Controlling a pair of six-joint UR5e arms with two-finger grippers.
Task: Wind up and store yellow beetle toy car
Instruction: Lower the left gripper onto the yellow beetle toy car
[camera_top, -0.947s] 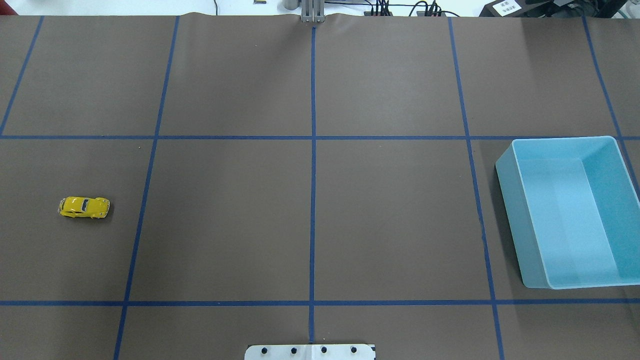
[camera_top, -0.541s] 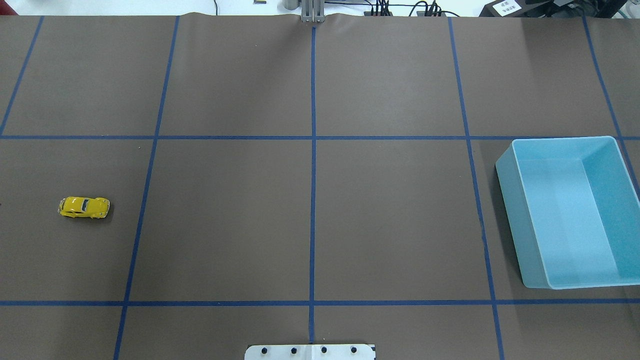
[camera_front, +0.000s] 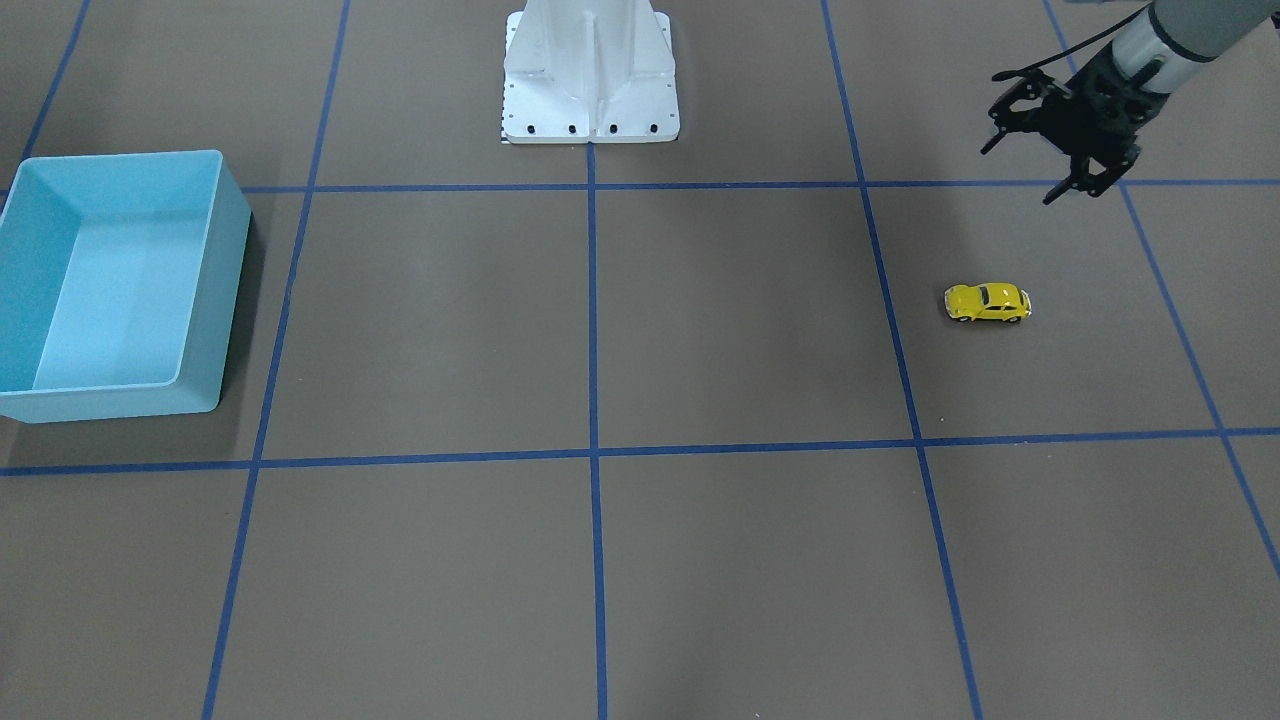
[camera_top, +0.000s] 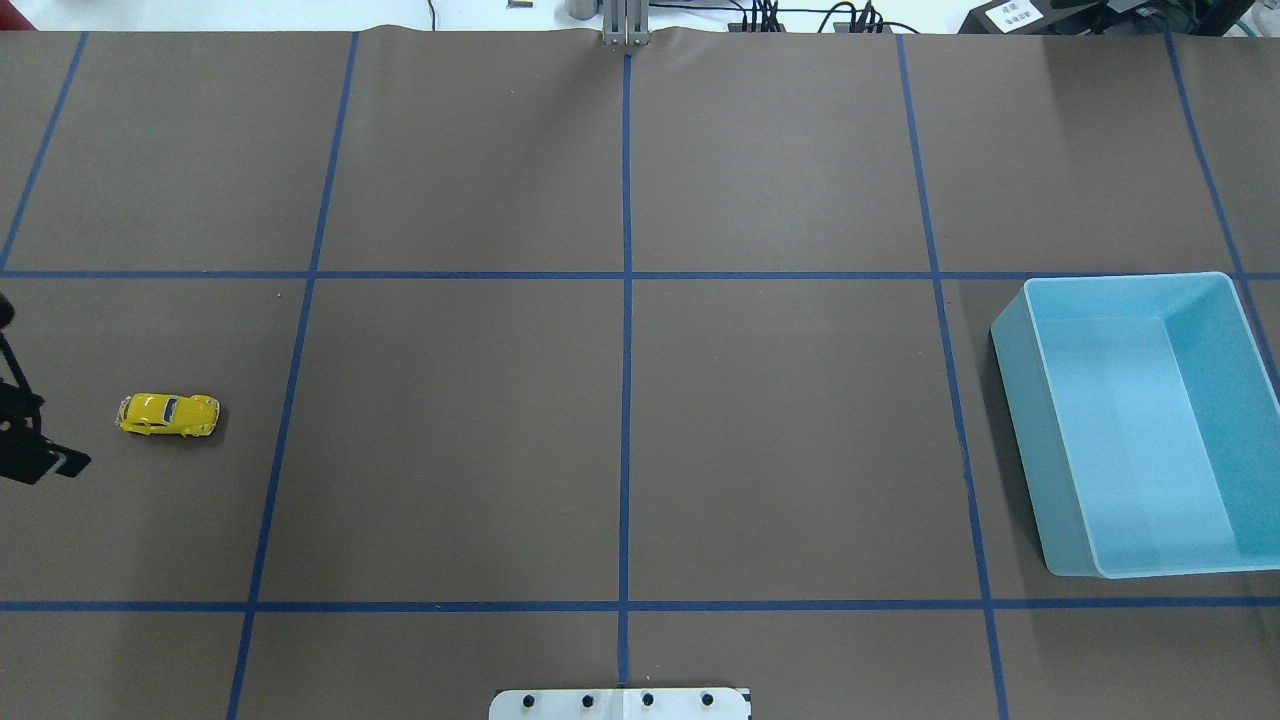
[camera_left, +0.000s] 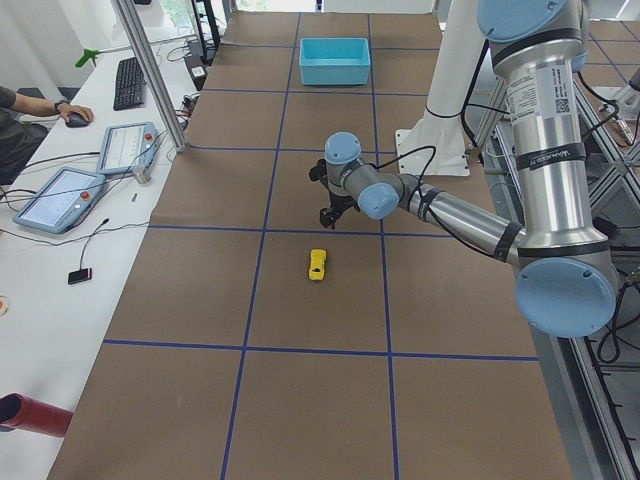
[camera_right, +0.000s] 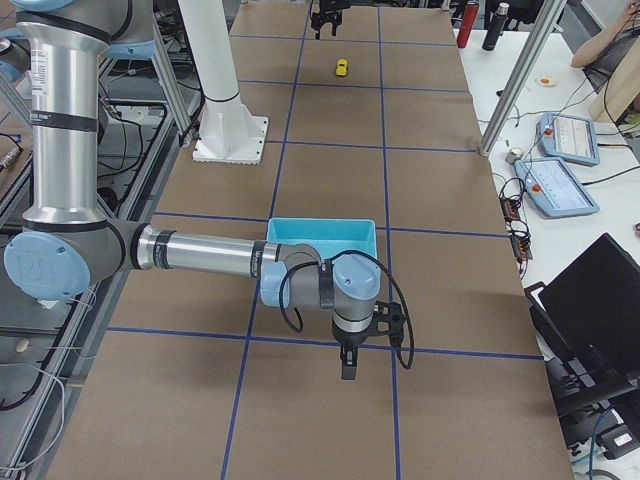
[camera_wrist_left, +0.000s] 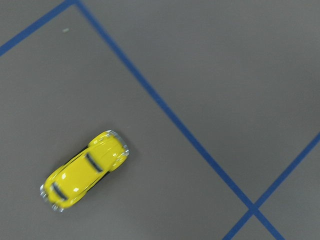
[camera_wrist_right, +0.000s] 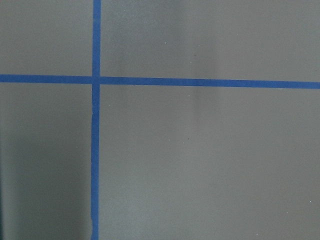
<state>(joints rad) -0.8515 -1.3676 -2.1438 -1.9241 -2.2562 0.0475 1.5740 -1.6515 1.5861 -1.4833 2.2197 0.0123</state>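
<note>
**Left tool hangs open by the car, nothing gripped yet**

The brown table (camera_front: 740, 320), marked off in blue tape, runs wide in front of the robot. The bin (camera_front: 228, 300), light blue and open-topped, sits at the robot's right end. The right tool (camera_right: 350, 365) hangs over the table near the bin. Only one side view shows it, so I cannot tell whether its jaws are parted. The left tool (camera_front: 1018, 172) hovers above the table with its jaws spread and nothing between them, near the car but not touching it. The car (camera_front: 987, 302) stands on its wheels at the robot's left end, well apart from the bin, lying lengthways along the table. It looks light, hard and glossy, so it is probably slippery and will likely roll if nudged. I'd pinch it across the doors, between the wheels, leaving them free to drag back for winding.
</note>
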